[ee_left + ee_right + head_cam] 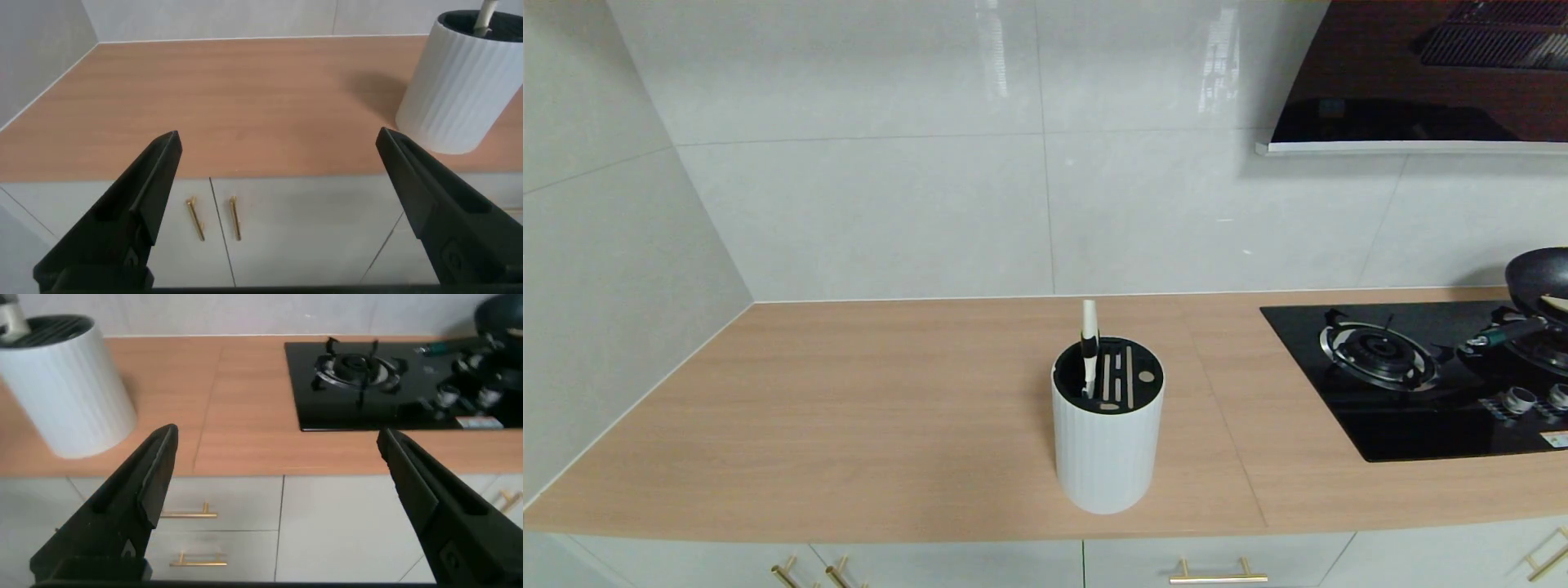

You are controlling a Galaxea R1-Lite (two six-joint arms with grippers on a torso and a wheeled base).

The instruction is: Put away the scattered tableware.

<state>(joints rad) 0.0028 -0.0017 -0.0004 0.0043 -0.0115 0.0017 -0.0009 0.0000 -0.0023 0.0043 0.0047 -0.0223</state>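
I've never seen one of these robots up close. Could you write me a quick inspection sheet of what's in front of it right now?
surface: light wooden countertop, running from the corner wall to the hob
job's things: white ribbed cylindrical holder with a black slotted top, upright on the counter; one white-and-black handled utensil stands in it, handle up
clutter: nothing seen
grippers: left gripper and right gripper both open, holding nothing, out in front of the counter edge
cables: nothing seen
surroundings: grey tiled wall, black gas hob with a black pan, dark extractor hood, white cabinets with gold handles
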